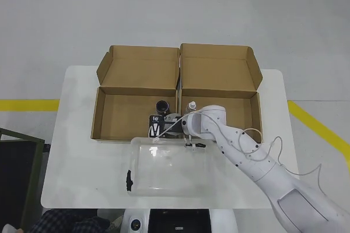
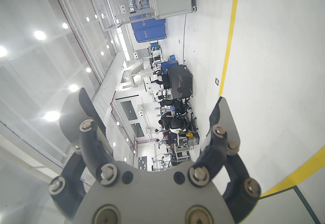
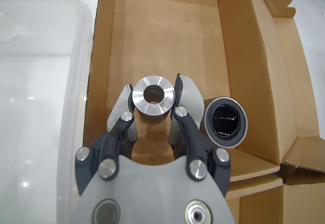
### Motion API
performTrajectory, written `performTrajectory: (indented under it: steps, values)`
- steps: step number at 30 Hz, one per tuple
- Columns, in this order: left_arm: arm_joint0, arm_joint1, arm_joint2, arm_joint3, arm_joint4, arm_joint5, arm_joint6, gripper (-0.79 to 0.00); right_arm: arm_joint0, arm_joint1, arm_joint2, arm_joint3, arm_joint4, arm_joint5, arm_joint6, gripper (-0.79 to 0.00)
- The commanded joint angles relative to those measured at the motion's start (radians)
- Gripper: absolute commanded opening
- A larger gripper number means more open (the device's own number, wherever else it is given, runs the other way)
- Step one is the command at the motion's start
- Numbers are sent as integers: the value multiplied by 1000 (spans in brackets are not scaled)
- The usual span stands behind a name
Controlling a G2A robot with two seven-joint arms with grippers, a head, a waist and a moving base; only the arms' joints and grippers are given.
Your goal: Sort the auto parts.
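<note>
Within the left cardboard box [image 1: 119,110], toward its near right corner, the right gripper [image 3: 154,95] holds a metal bushing [image 3: 142,105], with one jaw pressed against each side of the cylinder wall. The bushing's long axis stands vertical, its machined end face and central bore pointing up toward the wrist; whether its lower end touches the box floor cannot be told. Just beside it, nearer the box's right wall, a linear bearing [image 3: 224,121] stands upright on the floor with its open end up. A clear plastic bin [image 1: 163,169] lies along the near wall of both boxes, and the right cardboard box [image 1: 227,110] adjoins the left one along the far edge of the table [image 1: 76,145]. The left gripper [image 2: 152,97] has its jaws spread wide with nothing between them.
</note>
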Motion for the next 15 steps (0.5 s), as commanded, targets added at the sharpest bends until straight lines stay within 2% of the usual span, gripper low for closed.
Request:
performTrajectory:
  steps: [1, 7, 15]
  values:
    - [0, 0, 0, 0, 0, 0, 0, 0, 4, -4, -5, 10, -1, -3, 3, -785]
    - [0, 0, 0, 0, 0, 0, 0, 0, 23, -16, -20, 40, -10, -11, 17, -785]
    - [0, 0, 0, 0, 0, 0, 0, 0, 38, -29, -30, 70, -12, -25, 27, -699]
